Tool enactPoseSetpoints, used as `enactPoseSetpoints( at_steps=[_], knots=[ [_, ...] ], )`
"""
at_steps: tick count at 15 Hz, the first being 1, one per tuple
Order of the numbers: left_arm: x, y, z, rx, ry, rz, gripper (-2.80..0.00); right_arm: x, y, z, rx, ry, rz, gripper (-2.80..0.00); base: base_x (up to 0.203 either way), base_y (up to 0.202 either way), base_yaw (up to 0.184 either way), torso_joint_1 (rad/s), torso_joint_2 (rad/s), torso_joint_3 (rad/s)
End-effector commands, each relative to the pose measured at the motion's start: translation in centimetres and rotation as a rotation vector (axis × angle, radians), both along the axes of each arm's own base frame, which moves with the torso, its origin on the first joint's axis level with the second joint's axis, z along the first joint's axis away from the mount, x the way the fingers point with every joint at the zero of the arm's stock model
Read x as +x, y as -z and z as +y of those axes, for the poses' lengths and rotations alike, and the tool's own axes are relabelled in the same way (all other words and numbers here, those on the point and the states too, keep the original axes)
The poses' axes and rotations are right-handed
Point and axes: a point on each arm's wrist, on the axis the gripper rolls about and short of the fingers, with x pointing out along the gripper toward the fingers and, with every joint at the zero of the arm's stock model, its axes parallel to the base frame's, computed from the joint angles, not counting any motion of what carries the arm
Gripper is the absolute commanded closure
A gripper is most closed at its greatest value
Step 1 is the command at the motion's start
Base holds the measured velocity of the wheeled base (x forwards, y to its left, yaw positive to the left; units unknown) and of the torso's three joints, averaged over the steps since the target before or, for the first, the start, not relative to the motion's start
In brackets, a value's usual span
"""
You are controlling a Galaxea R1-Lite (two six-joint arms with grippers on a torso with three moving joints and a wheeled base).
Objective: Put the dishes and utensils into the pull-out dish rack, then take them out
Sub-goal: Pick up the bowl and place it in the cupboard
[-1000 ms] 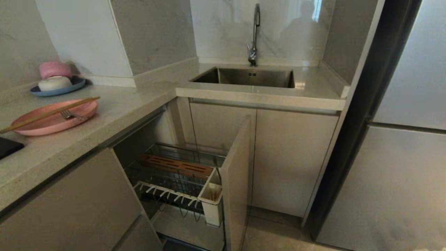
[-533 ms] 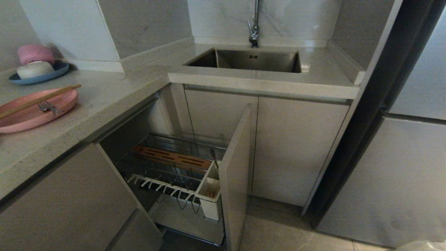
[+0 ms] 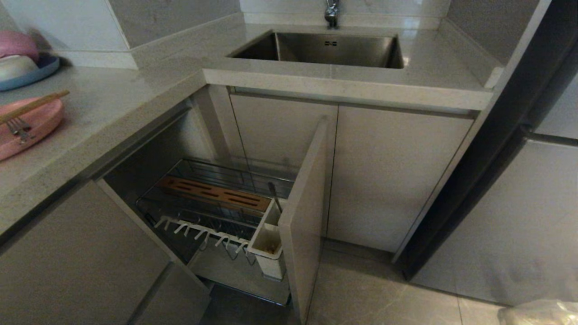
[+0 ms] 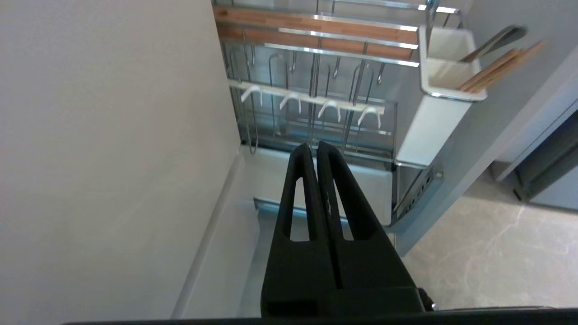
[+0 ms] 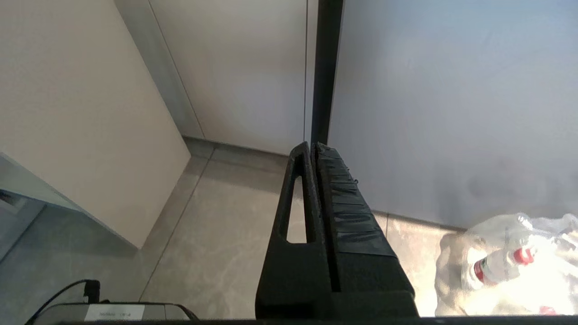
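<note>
The salmon-pink plate [image 3: 40, 124] lies on the counter at the far left, cut off by the picture's edge. A pair of wooden chopsticks [image 3: 36, 105] and a small silver fork [image 3: 17, 127] rest on it. Below the counter the pull-out dish rack [image 3: 235, 174] stands drawn out, with its wooden strip [image 3: 212, 194], white pegs [image 3: 203, 232] and white utensil cup [image 3: 266, 241]. My left gripper [image 4: 314, 145] hangs shut and empty in front of the rack [image 4: 316, 40], apart from it. Out over the floor, my right gripper [image 5: 312, 144] is also shut and empty. Neither arm shows in the head view.
Wooden sticks [image 4: 496, 67] and a metal handle [image 4: 492, 43] lean in the utensil cup [image 4: 433, 117]. A blue plate [image 3: 43, 73] with small bowls sits at the back left. The rack's door front [image 3: 305, 212] juts out. Sink [image 3: 343, 45] behind, fridge [image 3: 533, 216] right, bag of bottles [image 5: 510, 266] on the floor.
The head view has tilted downward, so the whole scene has slid up. The plate is now partly out of the picture. Nothing on the counter or in the rack has moved.
</note>
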Motion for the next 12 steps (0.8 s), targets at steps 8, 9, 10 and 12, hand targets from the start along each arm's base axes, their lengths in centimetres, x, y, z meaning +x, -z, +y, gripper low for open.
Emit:
enactPoseSetpoints(
  at_steps=[8,9,10,12],
  knots=[
    [0.06,0.16,0.0,-0.005,0.0,0.007,0.0,0.0,0.0,0.0,0.0,0.0,0.0,0.0,0.0,0.0,0.0,0.005,0.0,-0.153],
    [0.05,0.17,0.0,-0.005,0.0,0.007,0.0,0.0,0.0,0.0,0.0,0.0,0.0,0.0,0.0,0.0,0.0,0.0,0.0,0.0],
    [0.06,0.16,0.0,-0.005,0.0,0.007,0.0,0.01,0.0,0.0,-0.001,0.0,0.001,0.0,0.0,0.0,0.0,0.0,0.0,0.0],
    [0.06,0.18,0.0,-0.001,0.001,0.008,0.0,0.01,0.0,0.0,0.0,0.0,0.001,0.0,0.0,0.0,0.0,0.0,0.0,0.0]
  ],
)
